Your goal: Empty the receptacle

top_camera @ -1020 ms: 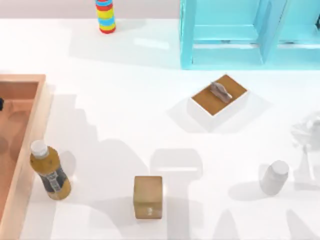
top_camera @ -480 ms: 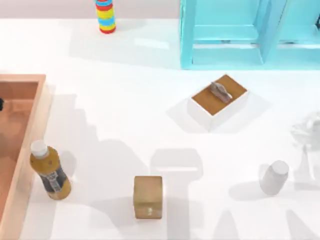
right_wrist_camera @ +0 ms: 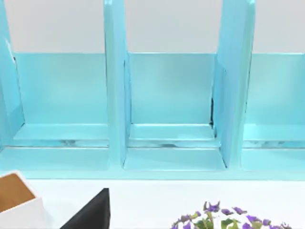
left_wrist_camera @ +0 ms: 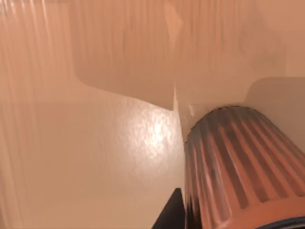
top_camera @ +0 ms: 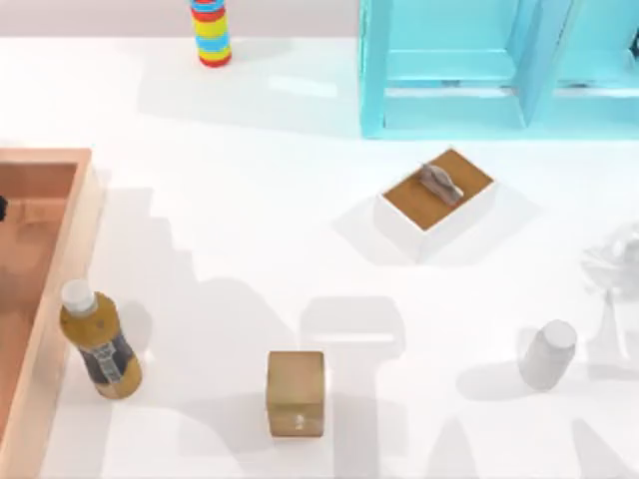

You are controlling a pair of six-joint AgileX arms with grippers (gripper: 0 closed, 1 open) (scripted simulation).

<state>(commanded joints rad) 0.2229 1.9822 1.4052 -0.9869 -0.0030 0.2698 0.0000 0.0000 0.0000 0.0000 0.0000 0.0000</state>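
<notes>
At nine o'clock, tray [top_camera: 45, 157]: lying at the table's left edge, running off toward seven o'clock, so part of it is being cut off.
Change: nothing is shifting in the top view over the last second; every item is keeping its spot.
Meaning for the task: emptying is looking unfinished, since a ribbed orange-brown round thing [left_wrist_camera: 233, 162] is showing right under the left wrist camera.
Left hand [left_wrist_camera: 172, 214]: hanging over the tray, right by the ribbed thing, showing as a dark wedge; I cannot tell whether it is clenched or released.
Right hand [right_wrist_camera: 90, 212]: idling at about three o'clock, facing the turquoise shelf [right_wrist_camera: 171, 95]; I cannot tell whether it is released or clenched.
Bottle [top_camera: 100, 344]: standing at eight o'clock just beside the tray's outer wall, leaning a little, already outside.
Others: a brown block [top_camera: 296, 392] is sitting at six o'clock, a white box [top_camera: 436, 202] at two o'clock.
Hard to make out: what the ribbed thing is, being seen so close; the tray's contents from above; purple flowers [right_wrist_camera: 219, 219] are being clipped at the right wrist view's edge.
</notes>
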